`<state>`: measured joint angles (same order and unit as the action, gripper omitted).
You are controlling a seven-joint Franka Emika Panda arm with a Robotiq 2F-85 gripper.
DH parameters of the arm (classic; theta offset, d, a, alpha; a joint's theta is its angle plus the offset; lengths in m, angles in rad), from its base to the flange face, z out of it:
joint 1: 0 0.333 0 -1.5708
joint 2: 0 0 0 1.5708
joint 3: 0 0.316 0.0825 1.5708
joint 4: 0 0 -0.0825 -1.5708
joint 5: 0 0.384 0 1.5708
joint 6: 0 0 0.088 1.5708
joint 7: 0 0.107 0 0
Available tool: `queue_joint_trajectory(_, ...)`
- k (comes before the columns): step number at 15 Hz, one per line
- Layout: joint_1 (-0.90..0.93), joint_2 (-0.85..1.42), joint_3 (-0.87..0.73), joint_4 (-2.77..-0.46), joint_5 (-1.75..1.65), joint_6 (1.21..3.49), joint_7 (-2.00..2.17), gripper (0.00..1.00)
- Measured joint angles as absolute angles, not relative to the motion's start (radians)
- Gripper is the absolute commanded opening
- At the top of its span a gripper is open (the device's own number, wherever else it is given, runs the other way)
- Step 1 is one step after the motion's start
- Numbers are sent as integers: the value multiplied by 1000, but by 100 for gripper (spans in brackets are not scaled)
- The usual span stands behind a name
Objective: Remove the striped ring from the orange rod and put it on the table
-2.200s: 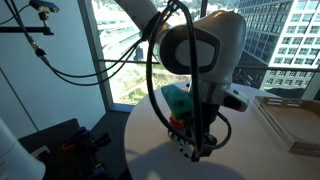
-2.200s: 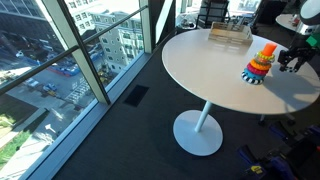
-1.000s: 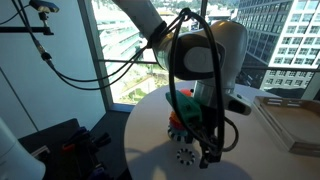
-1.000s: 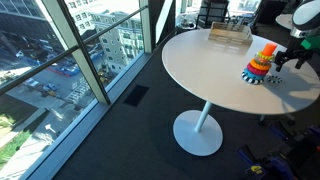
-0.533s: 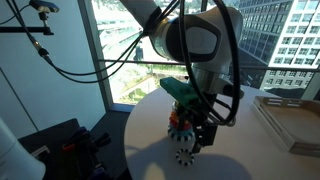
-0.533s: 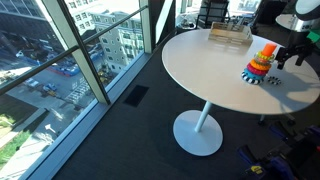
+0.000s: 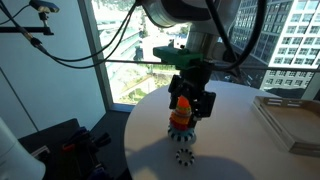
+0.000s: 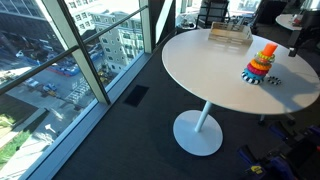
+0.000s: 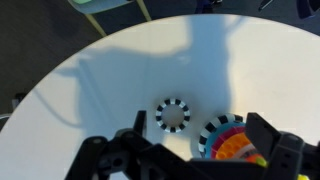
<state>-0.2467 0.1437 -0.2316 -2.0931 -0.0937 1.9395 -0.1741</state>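
The striped ring (image 9: pixel 173 115) lies flat on the white table (image 9: pixel 95 80), just beside the ring-stacking toy (image 9: pixel 232 142) and apart from it. It also shows in both exterior views, as the striped ring (image 7: pixel 184 157) in front of the toy (image 7: pixel 180 120) and as a small ring (image 8: pixel 272 80) next to the toy (image 8: pixel 260 64). The orange rod (image 7: pixel 181 103) tops the toy's stack. My gripper (image 7: pixel 192 102) hangs open beside the toy with nothing held. In the wrist view the gripper (image 9: pixel 198 118) looks down on the ring and the toy.
A flat wooden tray (image 7: pixel 290 120) sits at the far side of the table, also seen as the tray (image 8: pixel 229 35). Tall windows stand beyond the table edge. Black equipment (image 7: pixel 60 145) stands on the floor beside the table (image 7: pixel 245 150).
My gripper has risen from the tabletop by the striped ring and now hangs open beside the toy. The ring now lies on the table.
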Motion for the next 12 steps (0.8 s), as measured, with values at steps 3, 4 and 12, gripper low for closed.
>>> queue_joint_trajectory(3,-242,100,-225,-2061,-94,1868,-177,100)
queue_joint_trajectory(4,-239,87,-224,-2050,-94,1849,-177,100)
queue_joint_trajectory(12,-207,-31,-210,-2012,-94,1824,-182,100)
